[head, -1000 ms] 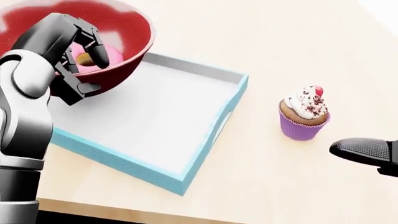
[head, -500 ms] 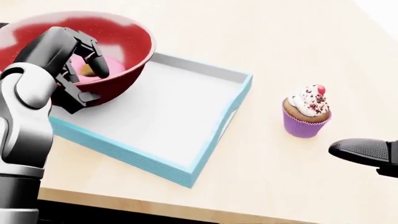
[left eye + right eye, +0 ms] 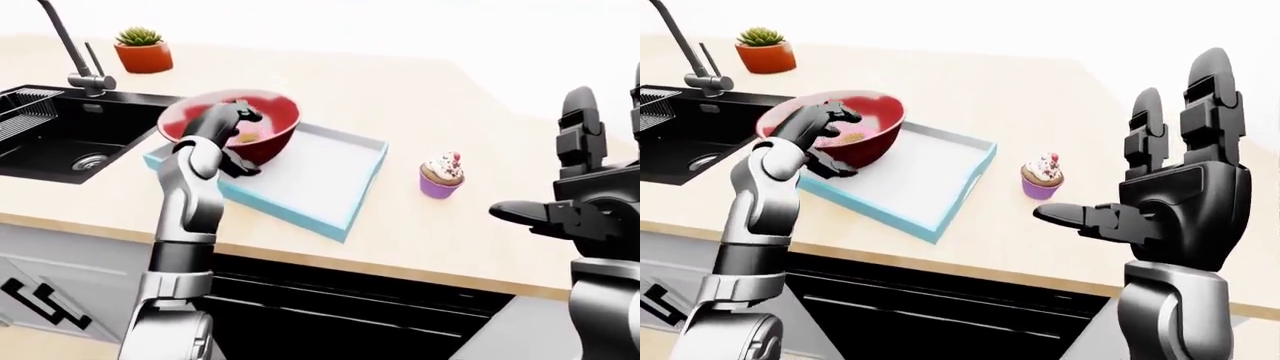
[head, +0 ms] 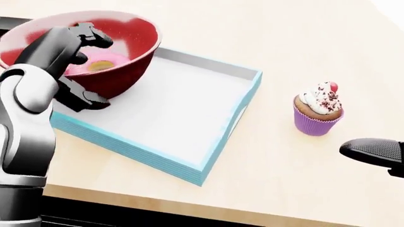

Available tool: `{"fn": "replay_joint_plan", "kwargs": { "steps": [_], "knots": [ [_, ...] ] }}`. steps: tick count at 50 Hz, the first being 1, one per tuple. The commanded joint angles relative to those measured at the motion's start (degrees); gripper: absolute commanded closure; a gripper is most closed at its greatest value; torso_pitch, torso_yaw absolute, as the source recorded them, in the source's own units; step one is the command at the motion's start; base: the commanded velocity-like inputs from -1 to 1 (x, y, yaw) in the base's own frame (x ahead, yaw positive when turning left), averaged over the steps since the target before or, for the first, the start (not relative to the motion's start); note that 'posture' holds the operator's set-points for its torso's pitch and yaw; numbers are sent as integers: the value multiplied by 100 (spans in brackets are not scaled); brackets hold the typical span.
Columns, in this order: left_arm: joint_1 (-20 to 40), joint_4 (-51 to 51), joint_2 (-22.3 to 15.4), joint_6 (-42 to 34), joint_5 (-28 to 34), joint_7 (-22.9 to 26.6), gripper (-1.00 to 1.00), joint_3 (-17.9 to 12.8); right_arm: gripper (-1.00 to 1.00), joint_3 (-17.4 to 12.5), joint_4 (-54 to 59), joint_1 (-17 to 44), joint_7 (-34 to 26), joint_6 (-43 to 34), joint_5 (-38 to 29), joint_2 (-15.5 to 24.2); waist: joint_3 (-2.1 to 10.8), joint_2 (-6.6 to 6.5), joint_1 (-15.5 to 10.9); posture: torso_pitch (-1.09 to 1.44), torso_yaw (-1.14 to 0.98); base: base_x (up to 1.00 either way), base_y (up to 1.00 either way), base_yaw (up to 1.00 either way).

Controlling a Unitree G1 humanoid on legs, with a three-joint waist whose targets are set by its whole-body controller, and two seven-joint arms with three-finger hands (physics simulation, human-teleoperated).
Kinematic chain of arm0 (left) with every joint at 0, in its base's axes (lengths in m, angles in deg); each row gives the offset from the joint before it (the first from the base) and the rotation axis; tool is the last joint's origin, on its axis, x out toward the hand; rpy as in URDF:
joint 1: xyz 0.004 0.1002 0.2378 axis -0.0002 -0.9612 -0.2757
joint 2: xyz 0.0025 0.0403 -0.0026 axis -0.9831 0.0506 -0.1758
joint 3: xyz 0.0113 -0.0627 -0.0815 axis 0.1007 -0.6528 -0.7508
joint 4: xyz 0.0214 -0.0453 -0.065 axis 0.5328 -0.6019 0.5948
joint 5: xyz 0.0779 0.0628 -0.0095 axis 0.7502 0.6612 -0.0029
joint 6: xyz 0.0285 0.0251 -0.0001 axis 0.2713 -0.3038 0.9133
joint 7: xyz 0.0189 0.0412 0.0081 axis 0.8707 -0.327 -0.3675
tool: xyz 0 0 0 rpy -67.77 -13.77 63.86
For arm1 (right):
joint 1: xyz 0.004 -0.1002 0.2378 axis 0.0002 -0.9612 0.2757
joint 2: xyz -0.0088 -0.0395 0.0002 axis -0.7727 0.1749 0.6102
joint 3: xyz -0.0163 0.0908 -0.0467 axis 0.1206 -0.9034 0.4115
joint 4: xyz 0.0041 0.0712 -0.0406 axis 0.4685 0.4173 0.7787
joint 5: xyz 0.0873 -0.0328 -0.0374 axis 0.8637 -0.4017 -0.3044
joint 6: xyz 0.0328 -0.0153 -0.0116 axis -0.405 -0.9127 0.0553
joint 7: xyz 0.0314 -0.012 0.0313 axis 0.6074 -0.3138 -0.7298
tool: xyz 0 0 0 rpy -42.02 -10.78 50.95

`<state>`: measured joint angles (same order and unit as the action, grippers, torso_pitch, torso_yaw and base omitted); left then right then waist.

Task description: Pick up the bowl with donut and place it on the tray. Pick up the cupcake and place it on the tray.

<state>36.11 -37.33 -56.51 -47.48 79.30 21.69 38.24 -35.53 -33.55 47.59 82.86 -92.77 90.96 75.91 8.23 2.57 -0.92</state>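
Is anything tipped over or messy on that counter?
Nothing is spilled. The red bowl is tilted, the left robot hand open around its rim over the tray's left end, donut inside. The cupcake stands upright beside the tray.

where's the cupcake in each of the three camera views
Left-eye view: cupcake right of centre, on the counter, apart from the tray's right rim.
Head view: cupcake at the right, mid-height.
Right-eye view: cupcake just right of centre.
Shared landmark: the blue-rimmed tray, always left of it.
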Motion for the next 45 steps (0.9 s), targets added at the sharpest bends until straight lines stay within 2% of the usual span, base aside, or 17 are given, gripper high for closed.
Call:
{"fn": "replay_joint_plan", "kwargs": {
  "steps": [1,9,12,13,15,17,21,24,25,26,27,30,32,34,36,40,45],
  "knots": [
    [211,572,-18,-83,-2,160,-37,-68,-100,-44,-119,111,2,110,37,74,91,-9,-2,-19,0,0,0,0],
    [-41,2967,94,-1091,144,1358,-38,-119,-100,-133,-166,349,210,-213,283,337,25,13,9,-19,0,0,0,0],
    [-146,3901,165,-1574,168,1790,-51,-144,-100,-141,-227,472,309,-433,367,450,10,17,7,-19,0,0,0,0],
    [-190,4016,154,-1621,185,1832,-65,-132,-100,-129,-245,485,327,-455,380,457,2,18,7,-19,0,0,0,0],
    [-256,4300,178,-1781,151,1931,-66,-164,-100,-98,-249,506,343,-484,376,465,-11,18,1,-19,0,0,0,0],
    [-292,4950,244,-2294,3,2176,-65,-294,-100,-67,-186,543,325,-617,345,530,-10,17,-8,-19,0,0,0,0],
    [-409,6182,163,-3261,-43,2495,-66,-291,-100,44,-48,597,183,-886,186,579,-47,18,11,-19,0,0,0,0],
    [-385,7069,-30,-4036,330,2948,-75,-112,-100,50,45,800,118,-1223,94,710,-93,25,22,-19,0,0,0,0],
    [-332,7264,-92,-4234,502,3083,-85,-69,-100,107,150,839,33,-1317,-39,792,-112,27,23,-19,0,0,0,0],
    [-348,7412,-127,-4332,593,3205,-86,-55,-100,153,233,871,-59,-1346,-210,838,-135,31,19,-19,0,0,0,0],
    [-384,7519,-134,-4380,627,3271,-98,-95,-100,274,377,868,-175,-1266,-550,885,-156,34,14,-19,0,0,0,0],
    [-235,7654,-25,-4486,970,3715,-100,-182,-100,317,506,1044,-440,-1459,-840,820,-187,37,5,-19,0,0,0,0],
    [30,7659,261,-4318,1506,4278,-100,-339,-100,412,599,1199,-590,-1541,-1235,925,-203,50,-11,-19,0,0,0,0],
    [358,7660,594,-4116,2260,5100,-100,-511,-100,423,641,1344,-748,-1751,-1489,983,-245,72,-23,-19,0,0,0,0],
    [579,7660,817,-3885,2734,5563,-100,-614,-100,445,694,1472,-945,-2057,-1719,1131,-296,99,-28,-19,0,0,0,0],
    [725,7660,977,-3800,2915,5675,-100,-681,-100,649,956,1559,-1312,-2300,-2305,1223,-359,135,-27,-19,0,0,0,0],
    [657,7660,962,-3760,2708,5535,-100,-844,-100,832,1287,1780,-1821,-2535,-2980,1270,-359,143,-13,-19,0,0,0,0]
  ]
}}
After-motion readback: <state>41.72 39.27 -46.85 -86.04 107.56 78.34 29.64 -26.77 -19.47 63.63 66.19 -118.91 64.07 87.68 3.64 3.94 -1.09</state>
